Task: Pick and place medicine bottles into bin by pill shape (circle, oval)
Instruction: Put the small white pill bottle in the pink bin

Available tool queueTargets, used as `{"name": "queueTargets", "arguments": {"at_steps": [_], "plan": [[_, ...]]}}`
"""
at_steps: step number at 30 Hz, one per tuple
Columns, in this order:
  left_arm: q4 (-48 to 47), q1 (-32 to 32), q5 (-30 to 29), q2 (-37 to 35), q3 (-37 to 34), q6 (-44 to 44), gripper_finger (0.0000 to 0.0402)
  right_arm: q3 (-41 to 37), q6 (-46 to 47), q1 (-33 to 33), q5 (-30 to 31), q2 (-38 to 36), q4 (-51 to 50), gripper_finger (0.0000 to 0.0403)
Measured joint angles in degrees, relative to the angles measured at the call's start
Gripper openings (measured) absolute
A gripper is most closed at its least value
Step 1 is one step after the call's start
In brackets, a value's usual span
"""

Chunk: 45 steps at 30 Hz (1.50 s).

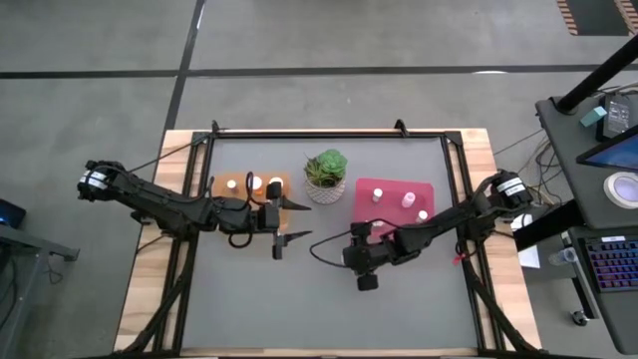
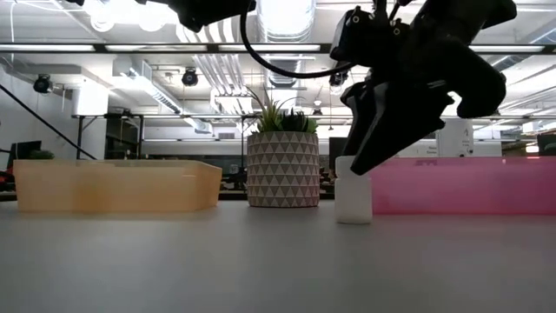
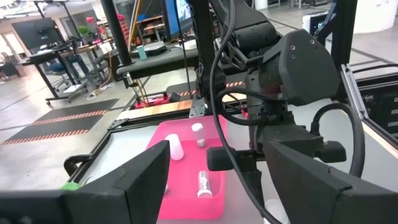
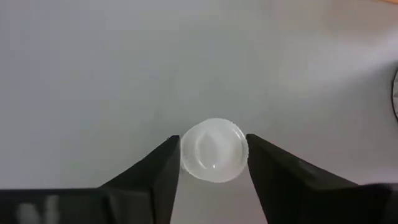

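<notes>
A small white medicine bottle stands upright on its base on the grey table, in front of the pink-red bin. My right gripper slants down over it from the table's right, shut on its white cap; in the high view the gripper hides the bottle. My left gripper hangs open and level beside the orange bin, with nothing between its fingers. The orange bin holds three bottles, and the pink-red bin holds four, the nearest of them close to my right arm. My right gripper pinches the bottle's round white cap between its two fingers, one on each side of the rim. The fingers come slanting down from above and from the table's right. The bottle stands upright with its base on the table.
A green plant in a patterned white pot stands between the two bins at the far middle. A black frame runs round the table. The grey surface toward the near edge is bare.
</notes>
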Motion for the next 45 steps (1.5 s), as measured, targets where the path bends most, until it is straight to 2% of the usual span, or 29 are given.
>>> {"name": "queueTargets", "arguments": {"at_steps": [6, 11, 19, 21, 25, 32, 35, 39, 45], "plan": [[0.3, 0.0, 0.0, 0.0, 0.0, 0.0, 0.025, 0.0, 0.4, -0.1, 0.1, 0.3, 0.4, 0.0133], [0.2, 0.0, 0.0, 0.0, 0.0, -0.1, 0.025, -0.1, 0.1, -0.4, 0.1, -2.2, -0.5, 0.0141], [-0.7, 0.0, 0.0, 0.0, -0.1, -1.7, 0.025, 0.6, 0.1, -3.0, -0.1, -11.7, 0.5, 0.014], [-1.8, -0.1, 0.0, 0.0, -0.1, -2.3, 0.025, 0.7, 0.1, -3.6, -2.1, -14.5, 2.6, 0.0141], [-1.8, -0.1, 0.0, 0.0, -0.2, -3.0, 0.025, 0.4, 3.0, -5.3, -13.2, -18.9, 6.7, 0.0142], [-1.8, -0.1, 0.0, 0.0, -0.6, -3.0, 0.025, 1.0, 14.1, -6.4, -15.5, -22.8, 8.8, 0.0142], [-1.9, -0.1, 0.0, 0.0, -0.9, -3.1, 0.025, 1.0, 16.6, -6.3, -18.0, -23.5, 11.6, 0.0142], [-1.4, -0.1, 0.3, 0.0, -0.9, -5.6, 0.025, 1.0, 19.7, -6.6, -17.8, -23.8, 15.6, 0.0143], [-1.3, -0.4, 0.7, 0.0, -0.9, -6.4, 0.025, 1.0, 21.2, -6.8, -20.2, -23.9, 32.4, 0.0143]]}}
